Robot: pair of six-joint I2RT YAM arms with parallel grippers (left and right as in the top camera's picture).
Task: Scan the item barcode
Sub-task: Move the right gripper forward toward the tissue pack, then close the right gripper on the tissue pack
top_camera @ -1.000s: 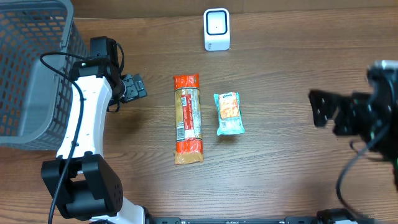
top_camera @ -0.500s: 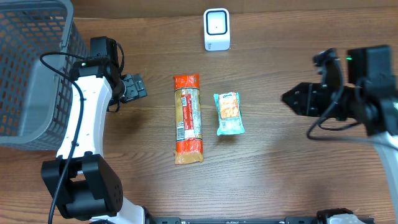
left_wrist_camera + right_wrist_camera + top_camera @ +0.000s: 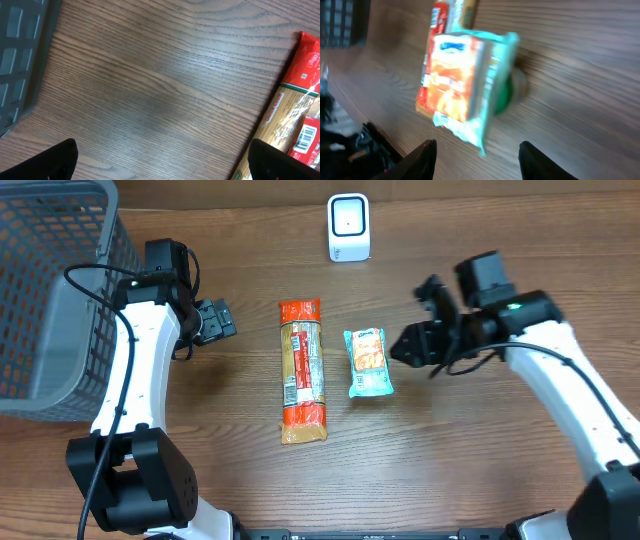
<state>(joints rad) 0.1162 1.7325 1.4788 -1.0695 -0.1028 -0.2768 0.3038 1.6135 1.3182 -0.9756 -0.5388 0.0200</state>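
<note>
A small teal and orange snack packet [image 3: 367,362] lies flat mid-table, with a long red and tan pasta packet [image 3: 302,370] just left of it. The white barcode scanner [image 3: 348,227] stands at the far edge. My right gripper [image 3: 405,348] hovers just right of the snack packet, open, nothing between its fingers. In the right wrist view the snack packet [image 3: 462,85] lies just ahead of that gripper [image 3: 480,162], its lower corner near the gap. My left gripper [image 3: 215,320] is open over bare wood left of the pasta packet [image 3: 292,125].
A grey mesh basket [image 3: 50,290] fills the far left corner, and its wall [image 3: 20,60] shows in the left wrist view. The left arm's white link runs down the left side of the table.
My right arm has swung in from the right edge toward the snack packet. The left arm and both packets have not moved.
</note>
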